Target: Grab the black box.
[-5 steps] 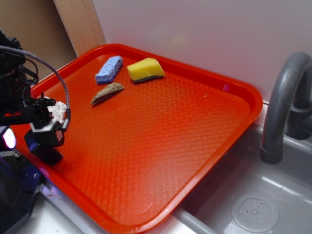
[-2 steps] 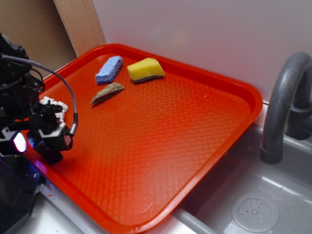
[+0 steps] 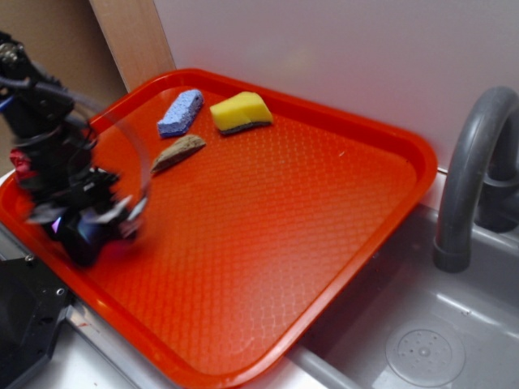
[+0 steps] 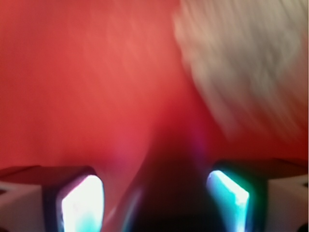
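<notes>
Tool point(image 3: 89, 231): blurred, at tray's point(image 3: 324, 211) 9 o'clock edge | jaw state: cannot tell | black box: not discernible | sponges point(image 3: 241, 113) at 12 o'clock.

A big red tray point(image 3: 340, 203) sat beside a gray sink point(image 3: 422, 340) with a gray tap point(image 3: 470, 162). A blue sponge point(image 3: 180, 113), a yellow sponge point(image 3: 241, 113) and a brown piece point(image 3: 178, 151) lay near its far corner. The blurry gripper point(image 3: 85, 227) was low over the tray's left edge.

The black box point(image 3: 81, 241) is seen only as a dark, motion-blurred block lying near the left edge of the red tray point(image 3: 324, 203). Its outline and exact pose cannot be made out.
</notes>
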`<act>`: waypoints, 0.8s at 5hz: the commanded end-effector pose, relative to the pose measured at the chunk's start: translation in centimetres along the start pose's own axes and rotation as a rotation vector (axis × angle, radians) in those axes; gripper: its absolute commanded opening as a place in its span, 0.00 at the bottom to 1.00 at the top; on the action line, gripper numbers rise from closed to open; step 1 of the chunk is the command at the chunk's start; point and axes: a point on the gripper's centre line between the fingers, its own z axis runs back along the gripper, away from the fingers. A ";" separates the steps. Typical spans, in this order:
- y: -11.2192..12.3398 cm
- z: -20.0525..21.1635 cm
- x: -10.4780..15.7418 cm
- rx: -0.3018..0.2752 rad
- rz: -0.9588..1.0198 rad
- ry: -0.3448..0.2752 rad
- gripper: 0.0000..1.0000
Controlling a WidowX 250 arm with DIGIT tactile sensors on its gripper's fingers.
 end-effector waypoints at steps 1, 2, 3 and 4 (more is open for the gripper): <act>-7.7 7.3 4.0 0.189 -0.468 -0.027 0.00; -11.4 11.8 4.0 0.236 -0.620 -0.065 0.00; -12.4 16.7 4.0 0.251 -0.630 -0.086 0.00; -11.8 21.7 3.4 0.207 -0.619 -0.088 0.00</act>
